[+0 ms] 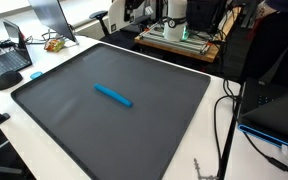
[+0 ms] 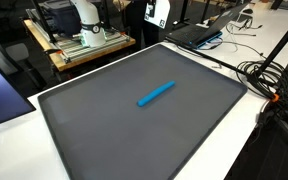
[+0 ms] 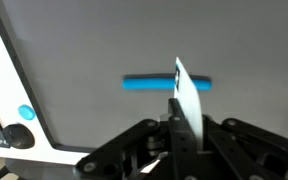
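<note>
A blue marker (image 1: 113, 95) lies flat near the middle of a large dark grey mat (image 1: 74, 120); both also show in an exterior view, the marker (image 2: 156, 94) on the mat (image 2: 104, 140). In the wrist view the marker (image 3: 149, 82) lies crosswise on the mat, well below and beyond the fingertips. My gripper (image 3: 178, 72) hangs high above the mat with its two fingers closed on a thin white card. The card looks bright white. The gripper itself shows at the top edge of both exterior views.
A laptop (image 1: 9, 58), a black mouse (image 1: 9, 78) and a small blue disc (image 1: 36, 73) sit on the white table beside the mat. Cables (image 1: 224, 110) run along another side. The robot base (image 2: 84, 20) stands behind, and a second laptop (image 2: 199, 35) lies near it.
</note>
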`<state>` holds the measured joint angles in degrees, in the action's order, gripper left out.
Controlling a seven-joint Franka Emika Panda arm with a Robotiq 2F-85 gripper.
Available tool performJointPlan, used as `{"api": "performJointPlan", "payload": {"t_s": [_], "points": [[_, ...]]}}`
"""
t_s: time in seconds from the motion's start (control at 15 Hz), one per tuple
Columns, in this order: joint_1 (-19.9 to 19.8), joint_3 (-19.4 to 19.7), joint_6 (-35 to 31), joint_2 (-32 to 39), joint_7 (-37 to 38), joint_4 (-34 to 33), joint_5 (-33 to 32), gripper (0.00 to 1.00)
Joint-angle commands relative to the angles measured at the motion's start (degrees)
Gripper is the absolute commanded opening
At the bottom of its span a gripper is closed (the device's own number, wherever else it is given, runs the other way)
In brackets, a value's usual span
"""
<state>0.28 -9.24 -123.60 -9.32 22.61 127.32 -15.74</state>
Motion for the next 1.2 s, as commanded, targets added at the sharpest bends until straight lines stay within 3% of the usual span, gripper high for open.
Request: {"api": "performJointPlan", "payload": {"t_s": [0.0,0.67,0.93,1.13], "points": [[0.8,0.8,0.1,0.0,0.1,-0.1,-0.1,0.04],[0.6,4.7,-15.0,-1.1,-8.7,9.2,5.4,0.01],[0.7,5.6,-16.2,-0.6,-12.7,10.6,8.9,0.01],[0.2,4.8,-15.0,0.1,-10.2,9.5,6.6,0.04]]}}
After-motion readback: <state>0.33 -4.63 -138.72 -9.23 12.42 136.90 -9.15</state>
